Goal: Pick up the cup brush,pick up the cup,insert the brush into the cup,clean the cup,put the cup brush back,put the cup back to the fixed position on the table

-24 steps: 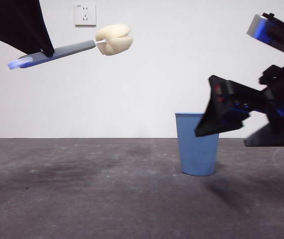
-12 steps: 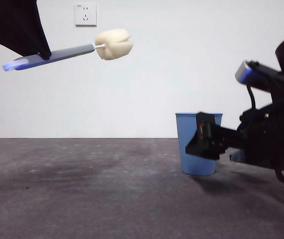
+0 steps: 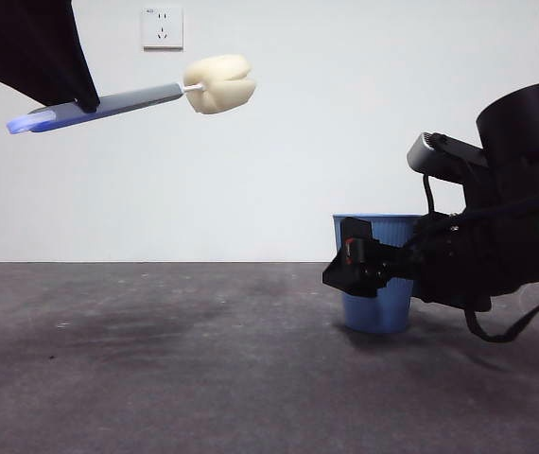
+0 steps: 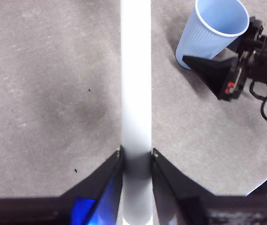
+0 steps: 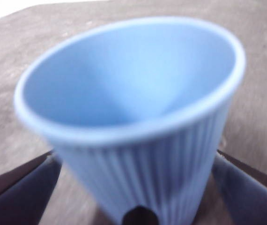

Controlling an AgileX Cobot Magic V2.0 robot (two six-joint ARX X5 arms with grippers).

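Black jaws of the right gripper stand wide, one on each side of the cup, which sits upright on the table, right of centre. The right wrist view shows the ribbed blue wall filling the space between the jaws, with a gap on both sides; no contact visible yet. Arm comes in low from the right, level with the cup's middle.

Left gripper is clamped narrow on the grey handle of the cup brush, held high at upper left, well apart from the cup, sponge head pointing right, handle slightly tilted.

Step in hand: picking up the cup; brush pickup looks done. Next move, as I judge it: close the jaws squarely on the ribbed wall, then lift. The tapered plastic could slip or tip if pinched off-centre.
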